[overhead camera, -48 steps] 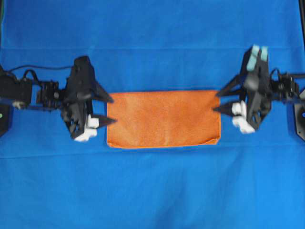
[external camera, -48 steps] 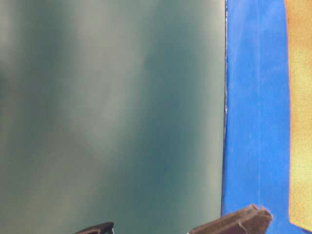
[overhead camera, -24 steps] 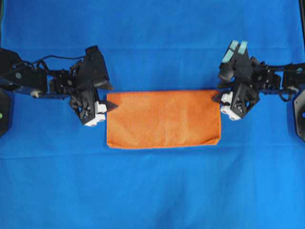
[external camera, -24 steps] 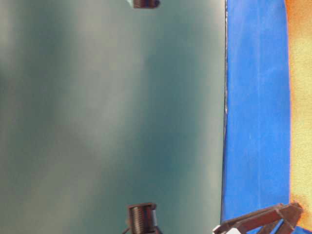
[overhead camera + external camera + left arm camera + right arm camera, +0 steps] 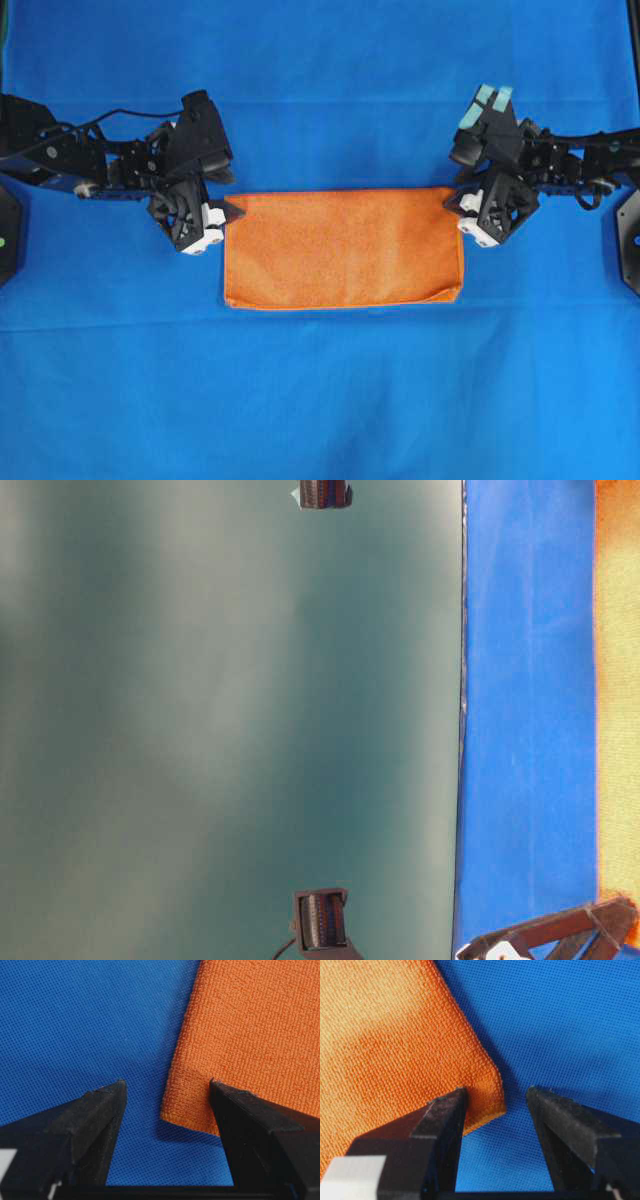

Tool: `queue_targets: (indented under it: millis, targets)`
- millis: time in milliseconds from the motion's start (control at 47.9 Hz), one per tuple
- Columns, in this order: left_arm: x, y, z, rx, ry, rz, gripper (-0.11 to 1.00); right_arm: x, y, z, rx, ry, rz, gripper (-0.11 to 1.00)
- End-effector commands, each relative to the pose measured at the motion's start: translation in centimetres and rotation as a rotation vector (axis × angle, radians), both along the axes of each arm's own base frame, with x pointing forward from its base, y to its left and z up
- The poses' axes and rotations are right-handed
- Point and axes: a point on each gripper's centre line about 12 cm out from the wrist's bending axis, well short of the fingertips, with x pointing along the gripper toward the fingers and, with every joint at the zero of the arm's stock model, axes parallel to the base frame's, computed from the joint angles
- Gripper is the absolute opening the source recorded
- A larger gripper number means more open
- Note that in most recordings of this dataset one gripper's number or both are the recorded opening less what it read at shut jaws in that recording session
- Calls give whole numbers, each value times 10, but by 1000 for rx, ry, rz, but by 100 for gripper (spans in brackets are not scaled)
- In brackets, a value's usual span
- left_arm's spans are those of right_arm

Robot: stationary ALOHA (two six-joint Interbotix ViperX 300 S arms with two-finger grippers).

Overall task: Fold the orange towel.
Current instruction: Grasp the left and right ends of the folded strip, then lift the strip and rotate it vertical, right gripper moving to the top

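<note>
The orange towel (image 5: 342,248) lies flat on the blue table cover as a wide rectangle, folded once. My left gripper (image 5: 226,208) is open at the towel's far left corner; in the left wrist view (image 5: 167,1087) that corner (image 5: 172,1112) sits between the jaws, one finger over the cloth (image 5: 250,1110). My right gripper (image 5: 452,201) is open at the far right corner; in the right wrist view (image 5: 496,1094) the corner (image 5: 495,1102) lies between the jaws. The towel's edge also shows in the table-level view (image 5: 620,680).
The blue cover (image 5: 320,390) spreads all around the towel. Black mounts stand at the left edge (image 5: 8,235) and right edge (image 5: 630,235). The table-level view shows a grey-green wall (image 5: 220,720) and arm parts (image 5: 320,920).
Both grippers have moved away from the camera side to the towel's far corners and lowered there. The towel has not moved.
</note>
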Motion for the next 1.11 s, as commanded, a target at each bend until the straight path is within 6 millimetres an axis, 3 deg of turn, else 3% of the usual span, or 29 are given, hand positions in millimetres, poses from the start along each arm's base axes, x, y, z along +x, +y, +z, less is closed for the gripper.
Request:
queue_targets:
  millis: [0, 146, 334, 397, 585, 731, 1086]
  targets:
    - [3, -1, 5, 4, -12, -6, 60, 4, -2, 4, -6, -19, -2, 58]
    - [2, -1, 3, -2, 23, -9, 48, 3, 0, 4, -6, -14, 7, 50]
    - [0, -4, 1, -7, 55, -19, 10, 3, 2, 3, -9, -12, 18, 4]
    - [1, -5, 1, -6, 55, -23, 3, 3, 3, 4, -9, -15, 20, 4]
    - [2, -6, 3, -6, 63, -29, 2, 5, 2, 5, -9, -20, 16, 4]
    - [6, -5, 15, 0, 59, -37, 2, 6, 2, 13, -14, -46, 14, 4]
    - [4, -15, 89, 24, -26, -83, 2, -4, 5, 73, -35, -140, 16, 4]
